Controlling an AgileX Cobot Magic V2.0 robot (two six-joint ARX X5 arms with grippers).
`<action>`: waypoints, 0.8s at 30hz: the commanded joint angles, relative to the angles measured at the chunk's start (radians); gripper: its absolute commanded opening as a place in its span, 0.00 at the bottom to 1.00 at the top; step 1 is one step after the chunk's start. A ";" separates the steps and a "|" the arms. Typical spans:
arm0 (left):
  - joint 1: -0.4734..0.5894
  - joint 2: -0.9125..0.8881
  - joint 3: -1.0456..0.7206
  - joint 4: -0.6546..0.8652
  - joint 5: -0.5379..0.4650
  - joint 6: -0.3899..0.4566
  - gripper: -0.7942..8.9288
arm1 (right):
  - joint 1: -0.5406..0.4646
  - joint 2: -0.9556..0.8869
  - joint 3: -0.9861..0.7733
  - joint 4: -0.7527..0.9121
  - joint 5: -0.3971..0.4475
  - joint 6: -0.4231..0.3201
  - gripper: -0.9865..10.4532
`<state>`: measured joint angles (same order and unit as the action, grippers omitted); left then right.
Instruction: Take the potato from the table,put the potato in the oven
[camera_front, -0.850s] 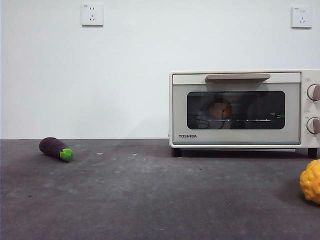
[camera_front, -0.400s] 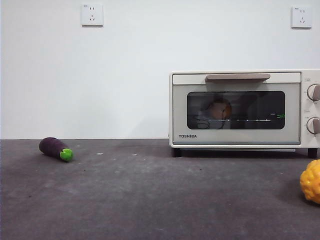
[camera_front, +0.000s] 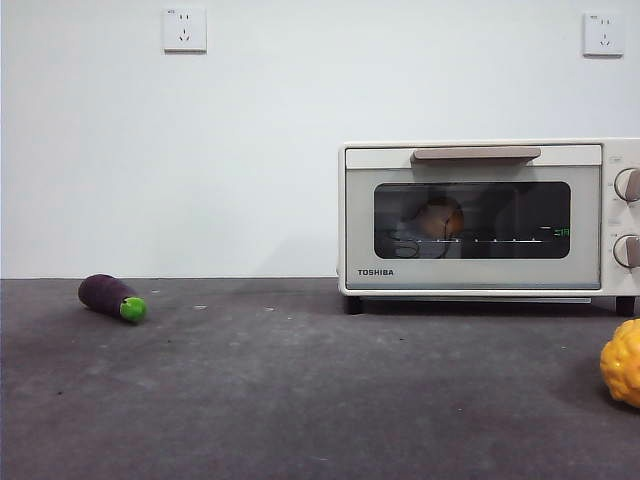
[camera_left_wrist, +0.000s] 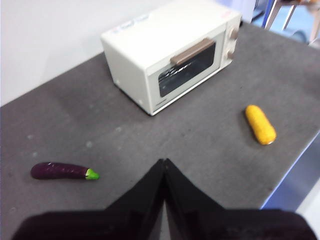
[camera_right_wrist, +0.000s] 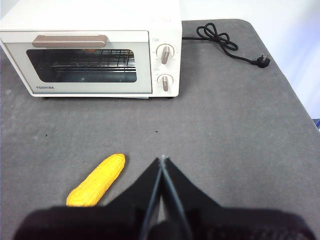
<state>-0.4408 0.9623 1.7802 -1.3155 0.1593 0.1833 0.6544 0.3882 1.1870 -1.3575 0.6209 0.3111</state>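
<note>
the potato (camera_front: 440, 218) shows as an orange-brown round shape behind the dark glass of the oven (camera_front: 480, 215), sitting on the wire rack with the door shut — so the task looks all but finished, and little is left to go wrong. the likeliest trouble, as a judgement, is a needless return: an arm coming back toward the oven could knock the beige handle (camera_front: 476, 154) or sweep the yellow corn (camera_right_wrist: 97, 181) that lies on the table (camera_front: 300, 400) just ahead and to one side of the right gripper (camera_right_wrist: 162, 159). the purple eggplant (camera_left_wrist: 64, 171) lies off to the side of the left gripper (camera_left_wrist: 164, 162), well apart from it, and could be mistaken for the target if the potato's place inside were misread through the tinted window.

both grippers hover high over the table, well back from the oven, which stands far ahead of each. the left gripper's jaws are pressed together tip to tip with nothing between them; the right gripper's jaws meet likewise and carry nothing. neither touches anything — the front view shows no arm at all.
</note>
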 joint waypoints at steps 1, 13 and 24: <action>0.031 0.005 -0.005 0.029 0.002 0.058 0.08 | 0.001 -0.005 0.001 -0.020 0.001 0.008 0.09; 0.241 -0.070 -0.027 0.372 0.084 0.050 0.08 | 0.001 -0.005 0.001 -0.020 0.001 0.008 0.09; 0.354 -0.306 -0.593 0.928 0.072 0.011 0.08 | 0.001 -0.005 0.001 -0.020 0.001 0.008 0.09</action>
<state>-0.0986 0.6823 1.2713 -0.4641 0.2359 0.2211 0.6544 0.3882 1.1870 -1.3575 0.6209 0.3111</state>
